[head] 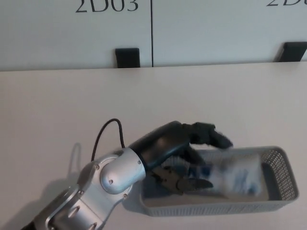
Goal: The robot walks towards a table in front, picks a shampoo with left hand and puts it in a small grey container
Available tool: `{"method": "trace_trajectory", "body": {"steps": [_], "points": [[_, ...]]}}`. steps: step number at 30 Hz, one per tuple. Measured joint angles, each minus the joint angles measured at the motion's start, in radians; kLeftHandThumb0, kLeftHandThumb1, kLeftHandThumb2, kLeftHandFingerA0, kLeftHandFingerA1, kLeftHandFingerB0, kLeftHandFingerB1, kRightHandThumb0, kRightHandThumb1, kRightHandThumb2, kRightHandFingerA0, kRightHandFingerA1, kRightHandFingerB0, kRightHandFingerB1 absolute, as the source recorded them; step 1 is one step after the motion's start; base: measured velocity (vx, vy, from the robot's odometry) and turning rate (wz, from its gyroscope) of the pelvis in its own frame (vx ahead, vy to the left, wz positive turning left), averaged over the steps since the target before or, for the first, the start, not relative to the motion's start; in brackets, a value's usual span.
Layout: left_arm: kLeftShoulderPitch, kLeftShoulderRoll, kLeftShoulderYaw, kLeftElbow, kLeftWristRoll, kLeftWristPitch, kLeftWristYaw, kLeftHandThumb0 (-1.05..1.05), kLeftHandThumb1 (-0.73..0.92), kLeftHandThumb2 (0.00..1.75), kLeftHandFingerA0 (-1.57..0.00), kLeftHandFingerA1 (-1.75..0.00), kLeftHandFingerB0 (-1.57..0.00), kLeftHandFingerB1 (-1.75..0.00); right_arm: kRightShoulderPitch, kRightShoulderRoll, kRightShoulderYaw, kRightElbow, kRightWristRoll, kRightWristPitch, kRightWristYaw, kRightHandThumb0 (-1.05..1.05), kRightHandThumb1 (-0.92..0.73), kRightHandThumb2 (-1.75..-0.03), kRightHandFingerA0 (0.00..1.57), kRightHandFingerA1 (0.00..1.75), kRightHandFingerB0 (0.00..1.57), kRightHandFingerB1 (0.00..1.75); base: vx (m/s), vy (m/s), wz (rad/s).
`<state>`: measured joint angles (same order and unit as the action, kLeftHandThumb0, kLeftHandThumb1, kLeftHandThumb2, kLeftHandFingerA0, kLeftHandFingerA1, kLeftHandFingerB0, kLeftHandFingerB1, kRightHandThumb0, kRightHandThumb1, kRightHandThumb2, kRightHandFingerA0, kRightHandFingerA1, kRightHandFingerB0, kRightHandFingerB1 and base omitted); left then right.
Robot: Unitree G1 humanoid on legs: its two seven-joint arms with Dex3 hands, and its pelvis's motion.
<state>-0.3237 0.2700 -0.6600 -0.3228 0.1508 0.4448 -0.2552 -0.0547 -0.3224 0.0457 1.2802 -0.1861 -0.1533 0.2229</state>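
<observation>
A small grey mesh container (217,208) sits on the pale table (72,100) at the lower right. Inside it lies the shampoo (237,175), a white pack with blue markings, blurred. My left hand (192,153) reaches in from the lower left and hangs over the container's left half. Its fingers (213,135) are spread above the far rim and the thumb (194,183) points low into the container. The shampoo sits just right of the hand, not clamped by it. My right hand does not show.
Behind the table's far edge stands a white panel wall (72,33) marked 2D03, with two black brackets (127,57) (292,51) at its foot. A black cable (108,129) loops off my left wrist.
</observation>
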Motion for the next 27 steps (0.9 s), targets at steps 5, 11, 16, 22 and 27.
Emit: {"method": "trace_trajectory", "body": {"steps": [5, 11, 16, 22, 27], "points": [[-0.011, 0.016, -0.004, -0.034, 0.074, -0.011, 0.008, -0.78, 0.36, 0.70, -0.01, -0.16, -0.01, -0.15, 0.000, 0.000, -0.002, -0.003, -0.001, 0.000, 0.002, -0.31, -0.72, -0.62, 0.49, 0.43, 0.43, 0.37, 0.00, 0.000, 0.00], [-0.035, 0.045, -0.008, -0.067, 0.158, -0.010, -0.002, -0.87, 0.46, 0.64, 0.00, -0.15, 0.00, -0.18, 0.000, 0.000, 0.001, -0.005, -0.002, -0.002, 0.002, -0.31, -0.72, -0.62, 0.49, 0.43, 0.44, 0.37, 0.00, 0.000, 0.00], [-0.033, 0.061, -0.003, -0.101, 0.183, -0.010, -0.037, -0.83, 0.38, 0.72, 0.00, -0.09, 0.00, -0.12, 0.000, 0.000, 0.005, -0.006, -0.003, -0.003, 0.003, -0.32, -0.72, -0.62, 0.48, 0.43, 0.44, 0.37, 0.00, 0.000, 0.00], [-0.004, 0.078, 0.092, -0.255, 0.174, -0.019, -0.072, -0.66, 0.38, 0.82, -0.03, -0.16, -0.03, -0.23, -0.004, 0.000, 0.010, -0.007, -0.003, -0.002, 0.005, -0.33, -0.72, -0.61, 0.50, 0.42, 0.46, 0.37, 0.00, 0.000, 0.00], [0.065, 0.092, 0.224, -0.455, 0.128, -0.021, -0.099, -0.62, 0.39, 0.77, -0.09, -0.33, -0.02, -0.26, -0.002, 0.001, 0.017, -0.008, -0.004, -0.003, 0.005, -0.31, -0.72, -0.62, 0.49, 0.43, 0.47, 0.39, 0.00, 0.000, 0.00]]}}
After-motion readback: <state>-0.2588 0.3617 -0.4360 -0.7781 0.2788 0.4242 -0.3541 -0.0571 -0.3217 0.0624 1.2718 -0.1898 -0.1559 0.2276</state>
